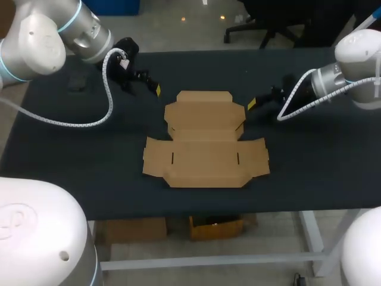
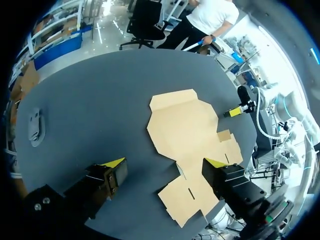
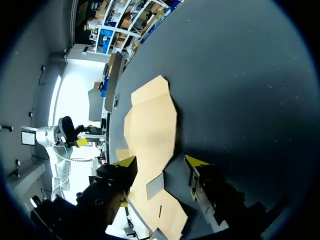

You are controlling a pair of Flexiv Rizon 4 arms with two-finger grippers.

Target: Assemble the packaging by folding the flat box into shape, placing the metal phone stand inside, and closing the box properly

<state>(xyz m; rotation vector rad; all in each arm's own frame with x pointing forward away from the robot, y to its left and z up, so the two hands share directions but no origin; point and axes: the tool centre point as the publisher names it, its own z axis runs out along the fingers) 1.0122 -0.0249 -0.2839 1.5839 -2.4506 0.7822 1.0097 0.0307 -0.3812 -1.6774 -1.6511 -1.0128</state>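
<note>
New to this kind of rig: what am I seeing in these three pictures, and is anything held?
Two robot arms work at a dark table. The head view looks down from above and behind; each round picture comes from a wrist camera looking along yellow-tipped fingers. A flat cardboard box lies unfolded mid-table. A small grey object, possibly the phone stand, sits apart, nearer the left arm. The left gripper and right gripper are open and hold nothing.
</note>
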